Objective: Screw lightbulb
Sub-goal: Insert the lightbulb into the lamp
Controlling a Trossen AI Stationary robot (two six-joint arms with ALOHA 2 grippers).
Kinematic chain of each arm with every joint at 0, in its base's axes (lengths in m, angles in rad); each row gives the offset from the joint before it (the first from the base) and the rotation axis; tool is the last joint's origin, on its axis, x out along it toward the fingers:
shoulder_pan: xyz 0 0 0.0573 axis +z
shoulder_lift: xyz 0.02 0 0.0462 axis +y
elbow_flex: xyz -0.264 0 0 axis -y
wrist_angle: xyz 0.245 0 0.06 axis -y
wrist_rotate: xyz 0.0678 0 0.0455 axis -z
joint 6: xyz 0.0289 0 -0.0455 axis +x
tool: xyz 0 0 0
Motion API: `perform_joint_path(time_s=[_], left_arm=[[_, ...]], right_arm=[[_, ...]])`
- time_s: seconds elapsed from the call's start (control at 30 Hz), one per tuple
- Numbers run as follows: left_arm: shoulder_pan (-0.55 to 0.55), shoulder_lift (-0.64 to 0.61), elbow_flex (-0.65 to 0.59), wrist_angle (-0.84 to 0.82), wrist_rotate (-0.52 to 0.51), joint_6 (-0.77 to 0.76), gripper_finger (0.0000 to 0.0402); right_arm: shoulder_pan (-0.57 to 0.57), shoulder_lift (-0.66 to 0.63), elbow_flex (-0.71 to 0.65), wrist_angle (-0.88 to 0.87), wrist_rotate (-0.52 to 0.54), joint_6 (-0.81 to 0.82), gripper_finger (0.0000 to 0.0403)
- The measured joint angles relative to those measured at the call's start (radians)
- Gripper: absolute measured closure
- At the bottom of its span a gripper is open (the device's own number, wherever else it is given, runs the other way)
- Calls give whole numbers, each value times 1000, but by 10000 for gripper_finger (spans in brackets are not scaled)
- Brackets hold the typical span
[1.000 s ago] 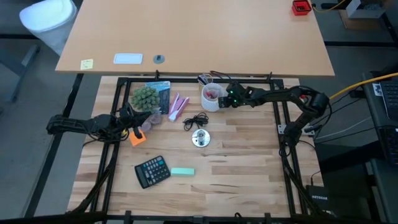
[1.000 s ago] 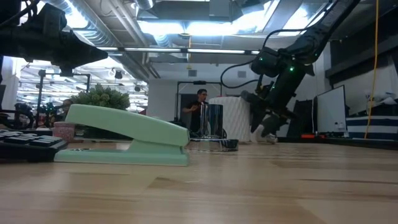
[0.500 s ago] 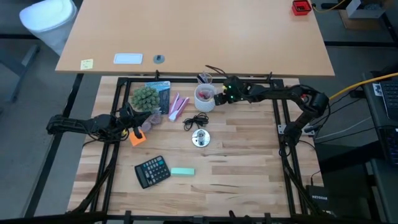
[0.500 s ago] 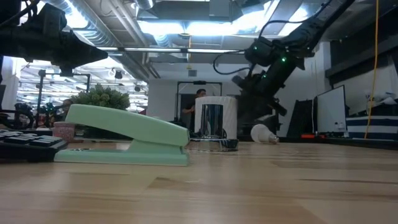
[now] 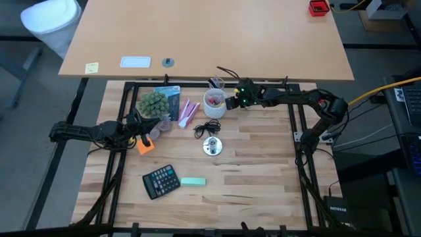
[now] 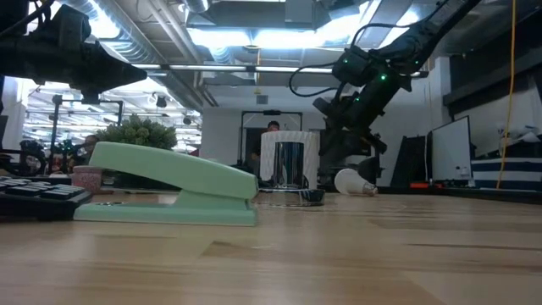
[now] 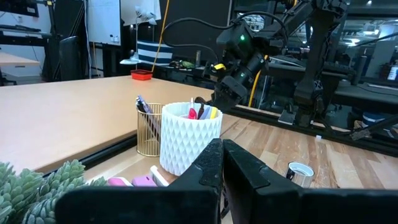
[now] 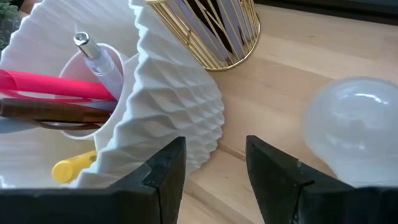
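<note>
The lightbulb, pale and rounded, lies on its side on the wooden table, just right of the white ribbed pen cup. My right gripper hovers open above the table beside the cup's right wall, with the bulb off to one side of its fingers; in the high view my arm hides the bulb. The silver socket base with its black cord stands at mid-table. My left gripper rests shut at the table's left.
A gold wire pen holder stands behind the cup. A small plant and pink items are to the cup's left. The calculator and green stapler lie toward the near edge. A black frame borders the table.
My right gripper has risen from low beside the bulb and moved toward the cup and the far edge, rolling a little. The bulb now lies bare on the table. The white cup has slid a short way toward the table's left.
</note>
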Motion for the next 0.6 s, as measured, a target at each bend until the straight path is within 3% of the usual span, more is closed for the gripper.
perform_joint_path(time_s=[0.6], left_arm=[[0, 0, 0, 0, 0, 31, 398]], right_arm=[[1, -1, 0, 3, 0, -25, 235]])
